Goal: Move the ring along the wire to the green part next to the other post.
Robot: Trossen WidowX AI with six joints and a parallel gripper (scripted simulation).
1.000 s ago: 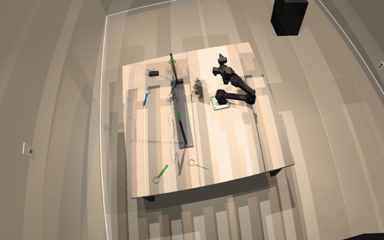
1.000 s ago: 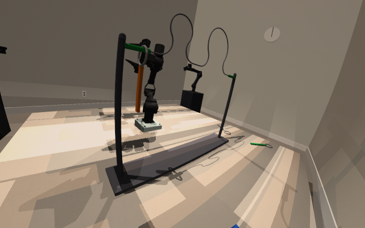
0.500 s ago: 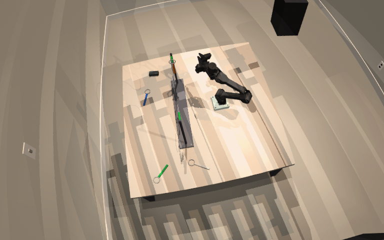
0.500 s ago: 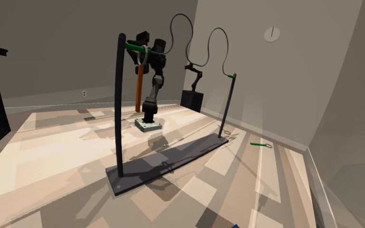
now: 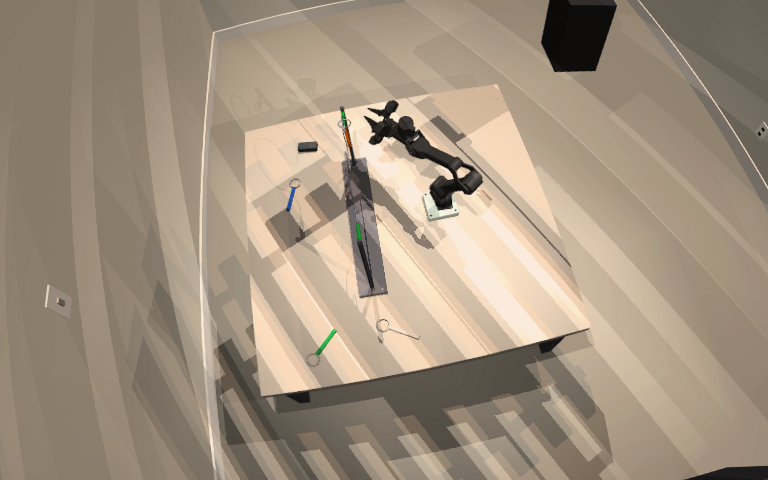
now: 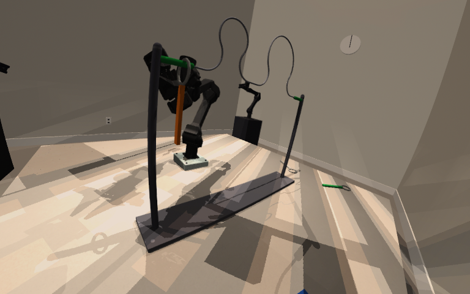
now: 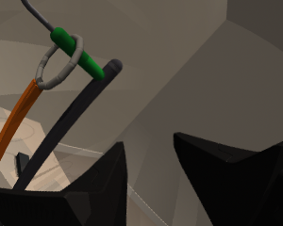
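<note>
A ring [image 5: 339, 123] [image 6: 179, 77] [image 7: 69, 73] hangs around the green part [image 6: 168, 60] [image 7: 91, 67] by the near post [image 6: 152, 145] [image 7: 58, 127]. Its orange handle [image 5: 348, 138] [image 6: 179, 114] [image 7: 11, 124] points down. The grey wire [image 6: 248, 36] runs in two tall loops to the other green part [image 5: 359, 231] [image 6: 297, 98] at the far post [image 6: 292, 139]. My gripper [image 5: 366, 113] [image 7: 149, 143] is partly open and empty, on the robot's side of the wire and apart from the handle. In the exterior view the post and handle partly hide it.
The stand's dark base [image 5: 379, 286] [image 6: 259, 189] lies below the wire. A blue-handled ring [image 5: 291, 199], a green-handled ring [image 5: 327, 340] [image 6: 332, 185], a pale-handled ring [image 5: 403, 333] and a dark block [image 5: 307, 146] [image 7: 22, 164] lie on the table.
</note>
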